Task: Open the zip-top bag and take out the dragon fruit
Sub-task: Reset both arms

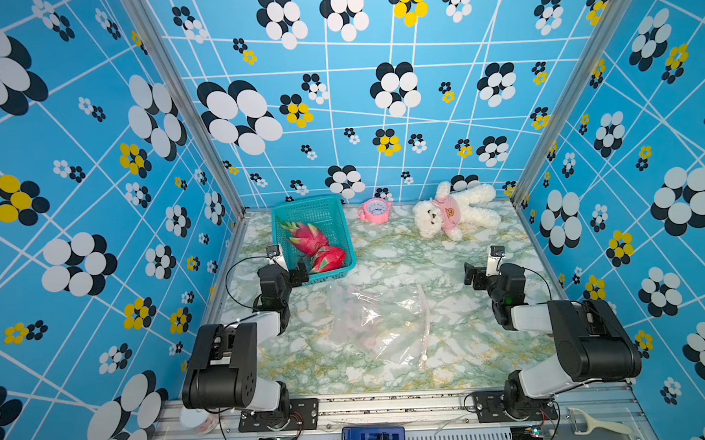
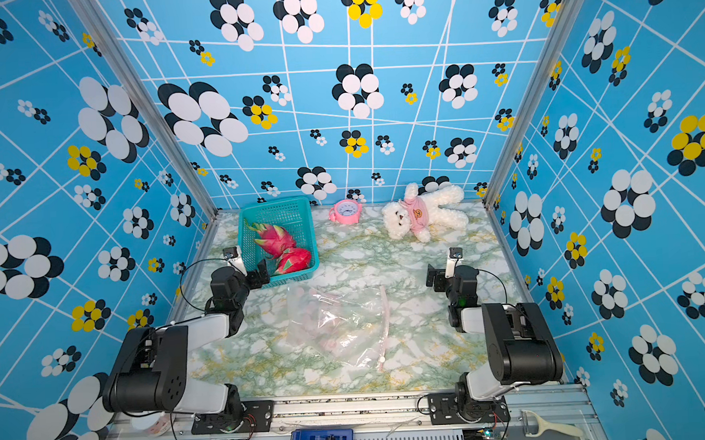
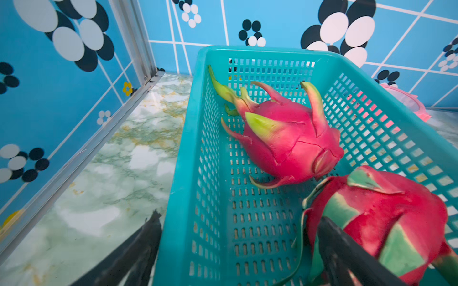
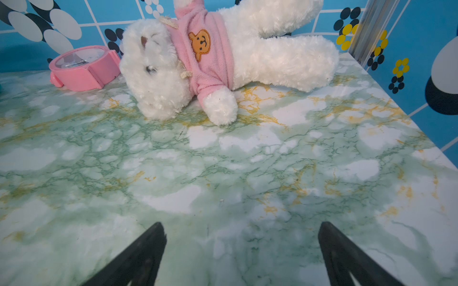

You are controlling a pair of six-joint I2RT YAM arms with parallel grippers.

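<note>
Zip-top bag [image 1: 378, 326]: seen flat and crumpled on the middle of the bench [image 1: 389, 260], between the two arms. No fruit is made out inside it, and its pale pink zip strip [image 1: 425, 316] is laid along the side nearer the right arm.
Dragon fruit: two are found in the teal basket [image 1: 307, 200], the far one [image 3: 290, 141] seemingly touching the near one [image 3: 386, 215]. The task is judged as good as done.
Left hand [image 3: 239, 218]: released, with the jaws spread wide. The basket's left wall is straddled, one finger outside and one inside by the near fruit; whether that fruit is touched cannot be told.
Right hand [image 4: 241, 225]: released, with nothing between the jaws; only bare bench is faced.
Step in hand: clearing the left hand from the basket is judged to be what is left.
How it is done well: the hand is best raised straight up before any sideways travel, so that the wall is not hooked and the fruit is not rolled.
Edges: the basket's near corner is set just beside the bag's far corner, and the side wall is close beside the left arm.
Open room: a broad bare strip is left between the bag and the teddy bear [image 1: 457, 212] and pink clock [image 1: 375, 210], so the right hand can be drawn back freely.
</note>
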